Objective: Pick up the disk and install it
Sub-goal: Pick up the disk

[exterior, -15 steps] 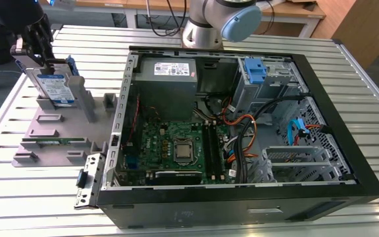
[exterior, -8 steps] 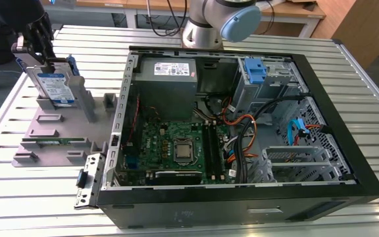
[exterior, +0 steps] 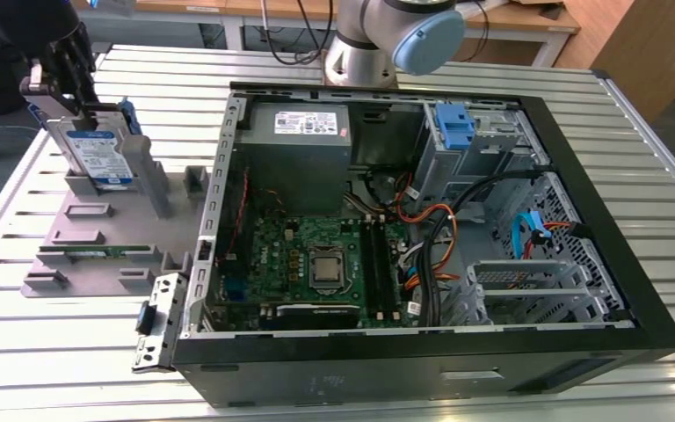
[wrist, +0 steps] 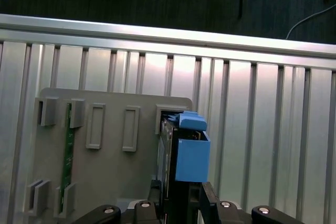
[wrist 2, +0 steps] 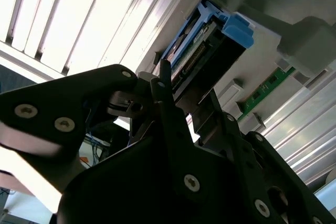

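Exterior view: tool (exterior: 77, 110) at upper left of frame, closed narrow on the top end of the disk (exterior: 97, 154). Disk stands upright, slightly tilted, label side facing the camera, lower end in a slot of the grey fixture (exterior: 91, 237). Fixture lies flat on the slatted metal worktop (exterior: 56, 352), just beside the open computer case (exterior: 654, 334), on the exterior view's left. Green memory stick (exterior: 91, 252) sits in a lower fixture slot, well apart from the disk. Inside the case: grey power-supply box (exterior: 296, 141) at upper centre, motherboard (exterior: 314, 255) below it, blue latch piece (exterior: 455, 127) at upper right. Robot arm (exterior: 396, 35) at top centre, behind the case.

First wrist view: disk (wrist: 189, 153) edge-on at lower centre with its blue bracket, tool (wrist: 181, 195) straddling it, one finger on each face. Fixture (wrist: 110, 166) at lower left, memory stick (wrist: 66, 150) in it.

Second wrist view: disk (wrist 2: 205, 51) at upper centre, connector edge showing, tool (wrist 2: 186, 95) clamped around it.
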{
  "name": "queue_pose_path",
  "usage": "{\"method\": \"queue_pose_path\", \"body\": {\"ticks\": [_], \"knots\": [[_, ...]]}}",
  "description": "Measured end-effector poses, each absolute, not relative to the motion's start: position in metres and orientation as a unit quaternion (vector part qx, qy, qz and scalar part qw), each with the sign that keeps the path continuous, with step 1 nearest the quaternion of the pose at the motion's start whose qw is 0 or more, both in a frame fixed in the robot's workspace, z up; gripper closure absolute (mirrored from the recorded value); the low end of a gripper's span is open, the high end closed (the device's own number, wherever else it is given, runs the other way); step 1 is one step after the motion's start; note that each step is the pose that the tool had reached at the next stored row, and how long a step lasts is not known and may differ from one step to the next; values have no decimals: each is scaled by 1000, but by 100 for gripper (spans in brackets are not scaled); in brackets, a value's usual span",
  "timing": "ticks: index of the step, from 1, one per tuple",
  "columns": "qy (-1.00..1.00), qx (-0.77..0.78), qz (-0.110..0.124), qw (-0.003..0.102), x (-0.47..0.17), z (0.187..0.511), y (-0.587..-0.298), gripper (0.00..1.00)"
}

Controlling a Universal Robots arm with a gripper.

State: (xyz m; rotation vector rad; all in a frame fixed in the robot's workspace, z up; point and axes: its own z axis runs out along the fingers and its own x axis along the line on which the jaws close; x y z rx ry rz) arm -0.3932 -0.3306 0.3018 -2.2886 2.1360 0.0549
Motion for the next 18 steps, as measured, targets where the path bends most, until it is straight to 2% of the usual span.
{"method": "queue_pose_path", "body": {"ticks": [12,14,18], "knots": [[682,-731,18,5,-393,302,-331,58],[682,-731,18,5,-393,302,-331,65],[682,-731,18,5,-393,302,-331,65]]}}
